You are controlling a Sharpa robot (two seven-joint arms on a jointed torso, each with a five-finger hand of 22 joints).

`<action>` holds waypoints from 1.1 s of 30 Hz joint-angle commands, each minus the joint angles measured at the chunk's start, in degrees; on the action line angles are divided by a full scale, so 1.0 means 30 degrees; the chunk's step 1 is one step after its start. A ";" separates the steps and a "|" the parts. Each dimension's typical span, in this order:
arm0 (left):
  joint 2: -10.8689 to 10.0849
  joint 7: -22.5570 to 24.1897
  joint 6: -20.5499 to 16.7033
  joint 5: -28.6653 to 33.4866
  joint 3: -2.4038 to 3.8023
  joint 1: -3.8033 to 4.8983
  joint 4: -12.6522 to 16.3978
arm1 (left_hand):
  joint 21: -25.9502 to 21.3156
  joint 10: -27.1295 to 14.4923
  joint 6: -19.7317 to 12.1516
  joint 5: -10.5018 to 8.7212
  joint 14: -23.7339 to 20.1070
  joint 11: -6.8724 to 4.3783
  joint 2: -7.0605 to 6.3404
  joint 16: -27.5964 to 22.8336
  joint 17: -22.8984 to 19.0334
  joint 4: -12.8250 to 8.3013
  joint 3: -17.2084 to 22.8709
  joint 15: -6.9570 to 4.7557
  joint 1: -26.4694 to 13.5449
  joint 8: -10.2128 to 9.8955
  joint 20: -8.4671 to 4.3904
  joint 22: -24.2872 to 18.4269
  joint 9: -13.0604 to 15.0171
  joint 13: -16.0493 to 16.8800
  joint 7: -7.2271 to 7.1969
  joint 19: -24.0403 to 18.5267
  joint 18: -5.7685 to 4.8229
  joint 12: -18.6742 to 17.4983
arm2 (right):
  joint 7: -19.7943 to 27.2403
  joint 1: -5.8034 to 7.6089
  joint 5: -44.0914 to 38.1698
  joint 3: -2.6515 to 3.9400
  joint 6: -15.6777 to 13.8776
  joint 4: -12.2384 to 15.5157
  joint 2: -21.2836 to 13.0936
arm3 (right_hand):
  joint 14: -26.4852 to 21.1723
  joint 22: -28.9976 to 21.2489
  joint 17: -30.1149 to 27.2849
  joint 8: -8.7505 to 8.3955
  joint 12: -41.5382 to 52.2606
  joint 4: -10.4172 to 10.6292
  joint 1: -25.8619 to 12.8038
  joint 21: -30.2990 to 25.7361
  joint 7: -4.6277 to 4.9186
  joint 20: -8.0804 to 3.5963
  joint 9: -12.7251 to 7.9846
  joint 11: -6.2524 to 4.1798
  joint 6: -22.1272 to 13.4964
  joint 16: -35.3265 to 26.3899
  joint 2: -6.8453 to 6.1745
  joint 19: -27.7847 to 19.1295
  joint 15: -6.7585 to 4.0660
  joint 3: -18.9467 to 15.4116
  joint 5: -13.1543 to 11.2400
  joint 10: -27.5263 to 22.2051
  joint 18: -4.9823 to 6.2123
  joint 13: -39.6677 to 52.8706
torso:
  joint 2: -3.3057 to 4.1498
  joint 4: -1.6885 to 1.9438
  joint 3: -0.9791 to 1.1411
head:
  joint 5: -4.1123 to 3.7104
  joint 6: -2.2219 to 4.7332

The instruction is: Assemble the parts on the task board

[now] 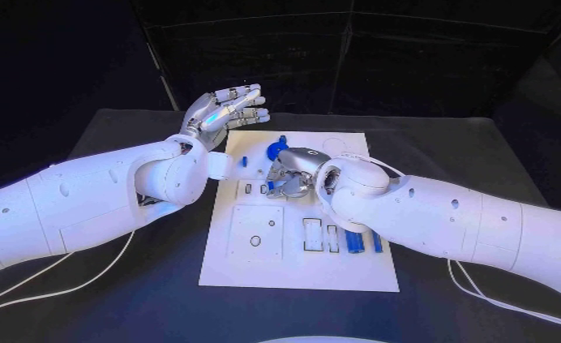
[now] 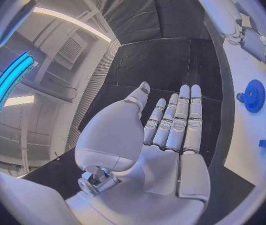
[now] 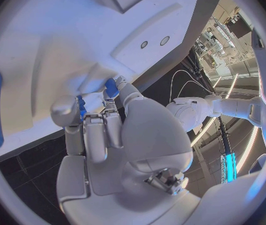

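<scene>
the right hand (image 1: 293, 174) pinches a small blue part (image 3: 112, 88) over the task board's (image 1: 351, 270) middle, its axis unclear. the left hand (image 1: 224, 113), released, hovers beside the board's far corner.

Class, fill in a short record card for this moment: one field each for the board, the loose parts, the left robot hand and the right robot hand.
Board: white task board flat on the black table.
Gear: blue gear on the board's far end.
Loose parts: blue bars lying beside the board's near-right slots.
Left robot hand: left robot hand raised beyond the board's far-left corner, fingers straight, holding nothing.
Right robot hand: right robot hand held above the board's middle, fingertips pinching a small blue part.
</scene>
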 commanded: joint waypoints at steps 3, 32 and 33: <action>-0.0003 0.0092 0.0259 -0.0139 0.0013 0.0032 0.0009 | -0.0091 0.0131 0.0015 0.0008 0.0116 0.0007 0.0015 -0.0105 -0.0016 -0.0112 -0.0010 0.0052 0.0109 -0.0013 -0.0064 -0.0033 0.0003 0.0009 0.1098 0.0134 0.0097 -0.0072 | -0.0656 -0.0070 -0.0494 -0.0093 0.0760 -0.0071 -0.0033 | 0.1578 -0.0016 0.3274 -0.0159 -0.0213 0.0047 -0.0200 -0.0094 0.0081 0.0083 -0.0029 0.0077 -0.0295 0.0081 -0.0190 -0.0060 0.0172 0.0121 -0.0122 -0.0225 -0.0109 0.1371 | -0.0009 0.0013 -0.0007 | -0.0065 -0.0030; 0.0024 0.0048 0.0269 -0.0139 0.0011 0.0030 -0.0024 | -0.0101 0.0127 -0.0042 0.0007 0.0119 0.0012 -0.0003 -0.0121 -0.0024 -0.0134 0.0004 0.0056 0.0079 -0.0027 -0.0063 -0.0046 -0.0003 0.0008 0.1101 0.0139 0.0096 -0.0081 | -0.0913 -0.0071 -0.0579 -0.0095 -0.0294 -0.0052 -0.0020 | 0.1549 -0.0414 0.3196 -0.0651 -0.1477 0.0769 -0.1481 -0.0301 0.0452 0.0430 -0.0006 0.0451 -0.1739 0.0038 -0.1578 -0.0266 0.0511 -0.0732 -0.0046 -0.1321 -0.0034 -0.0002 | -0.0007 0.0024 -0.0009 | -0.0113 -0.0063; 0.0024 0.0046 0.0269 -0.0139 0.0011 0.0030 -0.0023 | -0.0101 0.0127 -0.0042 0.0007 0.0119 0.0012 -0.0003 -0.0121 -0.0024 -0.0134 0.0004 0.0056 0.0079 -0.0027 -0.0063 -0.0046 -0.0003 0.0008 0.1101 0.0139 0.0096 -0.0081 | -0.0891 -0.0071 -0.0566 -0.0095 -0.0351 -0.0053 -0.0015 | 0.1545 -0.0454 0.3181 -0.0664 -0.1553 0.0841 -0.1534 -0.0323 0.0479 0.0447 -0.0007 0.0476 -0.1879 0.0030 -0.1632 -0.0288 0.0532 -0.0833 -0.0060 -0.1392 -0.0028 -0.0089 | -0.0007 0.0026 -0.0011 | -0.0117 -0.0062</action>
